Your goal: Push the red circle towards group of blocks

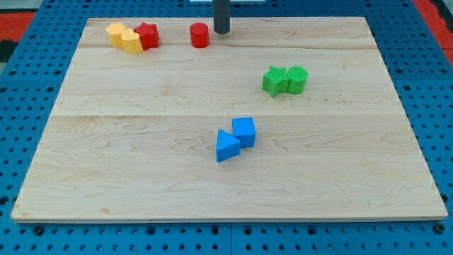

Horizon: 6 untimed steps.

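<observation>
The red circle [199,35] stands near the view's top, left of centre, on the wooden board [141,156]. My tip [222,31] is just to its right, a small gap apart. To the left of the circle lies a group: a red star-shaped block [148,35] touching two yellow blocks [116,32] [132,41]. The circle is a short way from that group.
Two green blocks [274,81] [297,79] sit together at the view's right of centre. A blue triangle [226,146] and a blue cube [244,131] touch near the middle. A blue pegboard [35,85] surrounds the board.
</observation>
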Each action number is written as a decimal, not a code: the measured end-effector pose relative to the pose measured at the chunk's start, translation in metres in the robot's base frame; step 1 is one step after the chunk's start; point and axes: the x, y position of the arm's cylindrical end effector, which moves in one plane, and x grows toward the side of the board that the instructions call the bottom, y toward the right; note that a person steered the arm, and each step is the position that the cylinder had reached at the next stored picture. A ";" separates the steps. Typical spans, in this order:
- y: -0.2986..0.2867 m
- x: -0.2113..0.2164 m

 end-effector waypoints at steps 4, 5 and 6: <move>-0.018 -0.014; -0.042 -0.009; -0.062 0.004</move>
